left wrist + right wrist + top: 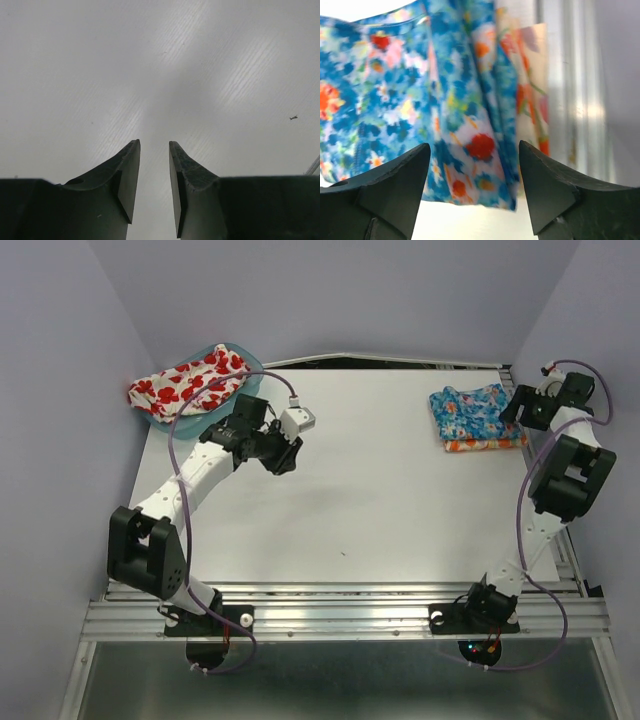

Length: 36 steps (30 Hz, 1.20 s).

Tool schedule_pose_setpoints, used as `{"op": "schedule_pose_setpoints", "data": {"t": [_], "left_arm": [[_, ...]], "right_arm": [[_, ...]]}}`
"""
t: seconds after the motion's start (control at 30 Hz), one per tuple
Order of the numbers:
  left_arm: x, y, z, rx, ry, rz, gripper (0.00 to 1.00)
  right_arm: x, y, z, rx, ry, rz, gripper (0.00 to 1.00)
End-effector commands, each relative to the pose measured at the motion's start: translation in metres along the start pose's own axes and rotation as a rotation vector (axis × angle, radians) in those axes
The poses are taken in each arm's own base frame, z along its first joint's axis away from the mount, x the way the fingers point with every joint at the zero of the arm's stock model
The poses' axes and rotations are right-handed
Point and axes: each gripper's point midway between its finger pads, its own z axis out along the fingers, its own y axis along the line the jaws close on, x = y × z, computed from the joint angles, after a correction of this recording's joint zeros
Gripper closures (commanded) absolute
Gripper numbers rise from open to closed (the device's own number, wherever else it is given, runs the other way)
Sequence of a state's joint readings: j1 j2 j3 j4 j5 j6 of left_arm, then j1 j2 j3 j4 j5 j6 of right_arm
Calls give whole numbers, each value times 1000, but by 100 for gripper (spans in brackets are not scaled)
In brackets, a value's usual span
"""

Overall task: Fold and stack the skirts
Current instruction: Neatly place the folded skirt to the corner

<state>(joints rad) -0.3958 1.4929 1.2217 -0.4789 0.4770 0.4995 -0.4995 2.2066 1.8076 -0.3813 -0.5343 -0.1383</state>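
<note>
The blue floral skirt (pixel 473 410) lies folded at the back right of the table, on top of the orange-yellow skirt (pixel 490 444), whose edge shows below it. The white skirt with red poppies (pixel 185 383) lies bunched in the teal tub (pixel 243 358) at the back left. My right gripper (pixel 518 405) is open and empty just right of the stack; the right wrist view shows the blue skirt (pixel 420 100) and an orange-yellow strip (pixel 532 85) beyond its fingertips. My left gripper (pixel 285 458) is open a little and empty over bare table (pixel 160 75), below and right of the tub.
The table's right edge and metal rail (pixel 565 560) run close beside the stack. Purple cables (pixel 180 440) loop off both arms. A small dark speck (pixel 345 553) lies on the tabletop near the middle front.
</note>
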Motion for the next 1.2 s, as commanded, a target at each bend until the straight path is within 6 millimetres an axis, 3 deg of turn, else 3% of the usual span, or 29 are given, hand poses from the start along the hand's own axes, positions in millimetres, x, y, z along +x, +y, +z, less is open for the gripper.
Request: {"op": "schedule_pose_setpoints", "data": {"t": [0.0,0.03,0.07,0.1,0.23,0.37,0.47,0.6,0.77,0.83,0.87,1.03,1.07,1.1,1.13,1.17], "left_arm": [[-42,20,-28,-36,-160,-31,58],[-45,24,-31,-43,-175,-40,58],[-45,31,-35,-54,-186,-54,58],[-47,32,-36,-52,-194,-58,58],[-44,43,-40,-66,-211,-86,57],[-45,64,-49,-101,-256,-136,57],[-48,85,-60,-153,-281,-162,57],[-51,113,-75,-219,-303,-189,57],[-49,145,-97,-315,-337,-232,57],[-50,153,-103,-356,-352,-248,56],[-44,170,-115,-422,-358,-257,54],[-34,209,-136,-613,-304,-245,47],[-33,222,-148,-686,-277,-252,42],[-35,227,-147,-684,-265,-242,41],[-12,242,-139,-718,-160,-264,41],[-11,252,-144,-740,-144,-264,41]], "right_arm": [[-67,-19,-55,229,-194,-106,22],[-68,-14,-56,246,-201,-127,22],[-82,-8,-66,272,-247,-164,21],[-75,-4,-64,280,-235,-183,20],[-84,23,-70,254,-266,-236,19],[-91,63,-69,134,-296,-297,49],[-90,84,-55,38,-266,-256,61],[-84,78,-24,-2,-204,-166,69],[-61,48,17,53,-147,-119,69],[-60,37,23,100,-154,-122,68],[-59,30,29,120,-160,-135,66],[-52,16,44,152,-143,-158,62],[-52,14,44,159,-141,-165,57],[-52,14,44,161,-138,-163,54],[-57,18,39,153,-148,-172,43],[-59,21,34,149,-148,-174,36]]}}
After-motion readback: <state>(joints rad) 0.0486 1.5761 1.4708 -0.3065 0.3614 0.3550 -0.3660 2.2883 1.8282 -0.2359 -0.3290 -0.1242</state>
